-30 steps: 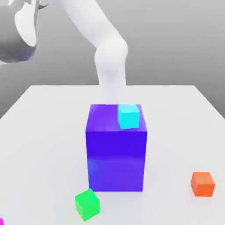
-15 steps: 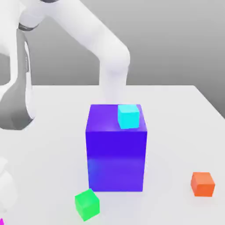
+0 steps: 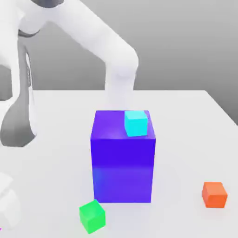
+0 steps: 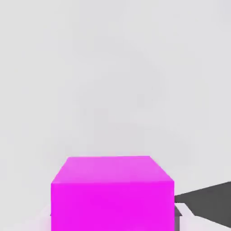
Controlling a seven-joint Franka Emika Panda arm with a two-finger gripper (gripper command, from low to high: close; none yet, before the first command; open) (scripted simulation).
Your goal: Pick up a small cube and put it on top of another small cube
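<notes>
Magenta cube (image 4: 112,191), green cube (image 3: 92,216), blue-purple block (image 3: 123,160) (perhaps slightly mottled).

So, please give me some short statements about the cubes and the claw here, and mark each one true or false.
1. The cyan cube sits on the big blue-purple cube. True.
2. The green cube is stacked on the orange cube. False: both rest apart on the table.
3. The claw is shut on the magenta cube. True.
4. The magenta cube already rests on the green cube. False: not stacked yet.
</notes>
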